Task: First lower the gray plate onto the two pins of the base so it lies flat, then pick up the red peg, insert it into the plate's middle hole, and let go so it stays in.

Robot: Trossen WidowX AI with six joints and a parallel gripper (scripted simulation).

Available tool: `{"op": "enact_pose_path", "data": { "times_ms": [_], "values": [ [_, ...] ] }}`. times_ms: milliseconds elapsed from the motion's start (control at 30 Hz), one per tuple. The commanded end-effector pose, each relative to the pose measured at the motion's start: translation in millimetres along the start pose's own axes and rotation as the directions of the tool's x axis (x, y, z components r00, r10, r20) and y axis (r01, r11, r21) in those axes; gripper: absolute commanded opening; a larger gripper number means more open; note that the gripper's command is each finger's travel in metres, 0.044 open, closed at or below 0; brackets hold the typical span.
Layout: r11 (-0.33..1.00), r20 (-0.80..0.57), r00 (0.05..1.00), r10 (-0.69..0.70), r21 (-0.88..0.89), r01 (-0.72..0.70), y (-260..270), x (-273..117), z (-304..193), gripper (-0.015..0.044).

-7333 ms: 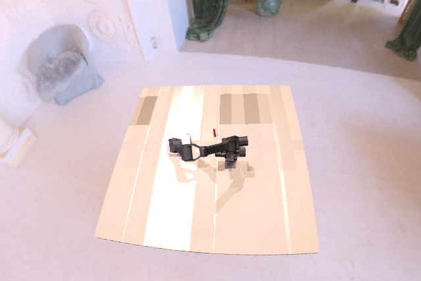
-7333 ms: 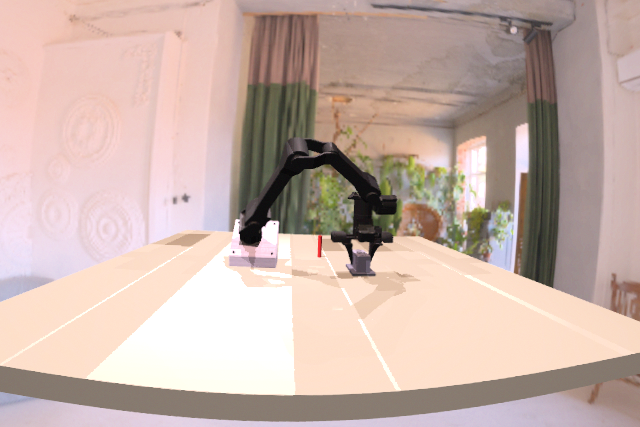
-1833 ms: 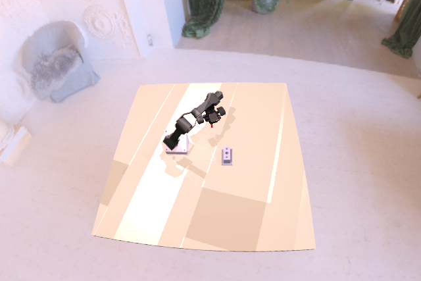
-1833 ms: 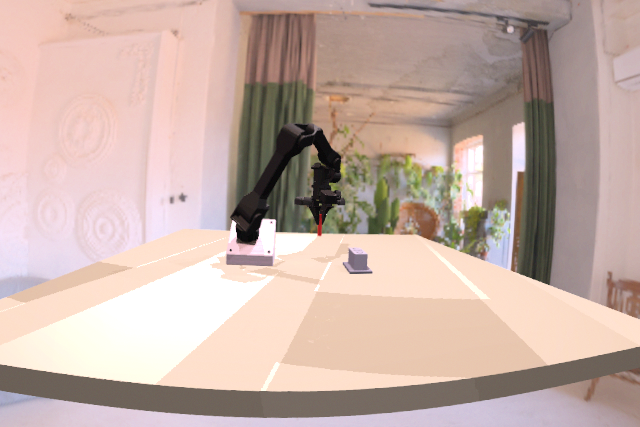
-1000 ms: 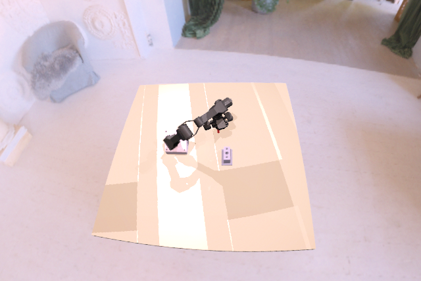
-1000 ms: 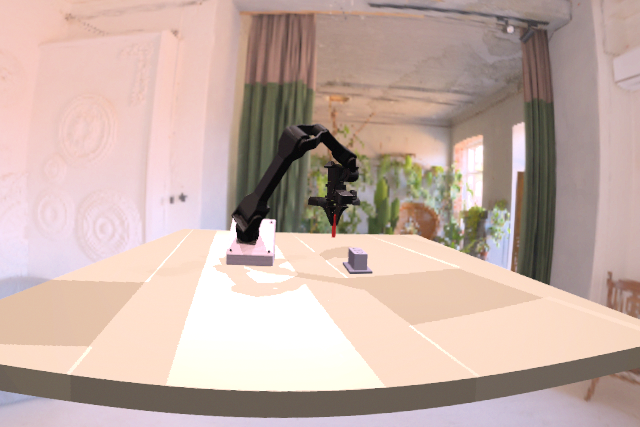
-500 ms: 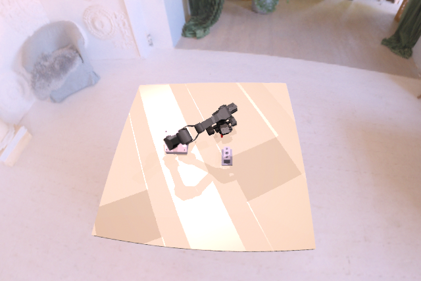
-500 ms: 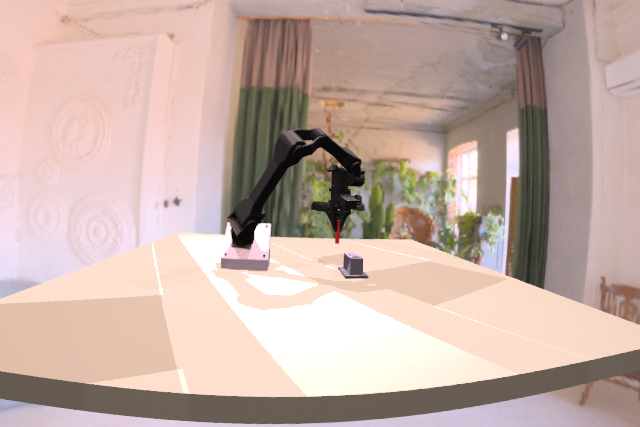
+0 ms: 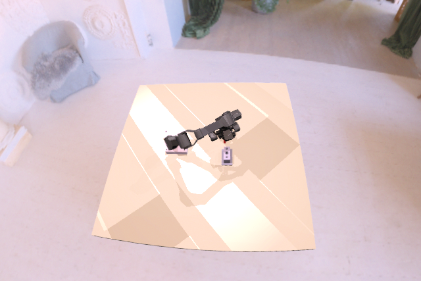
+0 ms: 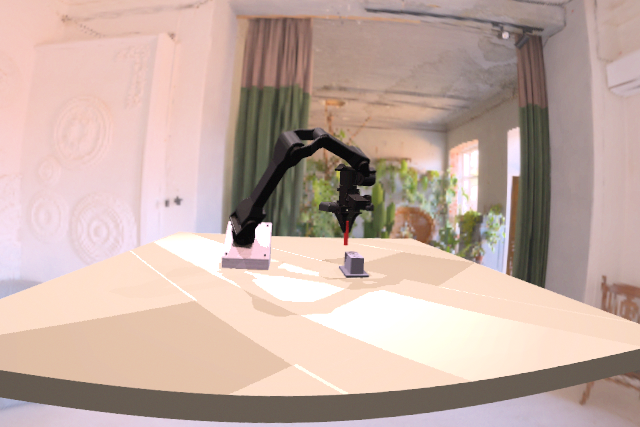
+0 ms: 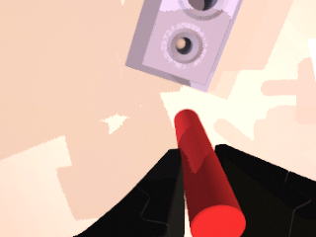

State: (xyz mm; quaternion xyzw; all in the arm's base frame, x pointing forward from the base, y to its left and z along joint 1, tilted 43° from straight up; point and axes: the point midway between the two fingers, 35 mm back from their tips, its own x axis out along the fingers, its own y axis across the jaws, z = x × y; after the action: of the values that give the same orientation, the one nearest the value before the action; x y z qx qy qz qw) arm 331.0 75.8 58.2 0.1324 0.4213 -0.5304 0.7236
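My gripper [image 9: 224, 139] [image 10: 346, 230] [image 11: 197, 157] points down and is shut on the red peg [image 10: 345, 239] [image 11: 197, 173]. The peg is nearly upright, with its lower end free in the air above the table. The gray plate [image 9: 224, 155] [image 11: 209, 54] appears to lie flat on top of the base [image 9: 226, 164] [image 10: 354, 274]. In the wrist view a pale pin end shows inside its near hole, and a larger hole is cut off by the top edge. The peg is behind the base in the top view and higher than the plate, not touching it.
The arm's pale mount [image 9: 176, 151] [image 10: 246, 262] stands on the table [image 9: 143, 216] [image 10: 155, 350] to the left of the base. The arm arches from it to the gripper. Bands of light and shadow cross the table top.
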Motion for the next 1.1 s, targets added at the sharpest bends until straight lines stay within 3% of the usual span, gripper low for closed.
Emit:
{"op": "enact_pose_path", "data": {
  "times_ms": [0, 533, 1067],
  "values": [
    [1.000, 0.007, 1.000, 0.002, 0.002, -0.002, -2.3, -1.5, 16.8, 0.0000],
    [1.000, 0.023, 1.000, -0.013, -0.005, 0.013, -13.6, 0.1, 66.0, 0.0000],
    [1.000, 0.024, 1.000, -0.014, -0.005, 0.014, -13.9, 0.4, 67.4, 0.0000]
  ]
}}
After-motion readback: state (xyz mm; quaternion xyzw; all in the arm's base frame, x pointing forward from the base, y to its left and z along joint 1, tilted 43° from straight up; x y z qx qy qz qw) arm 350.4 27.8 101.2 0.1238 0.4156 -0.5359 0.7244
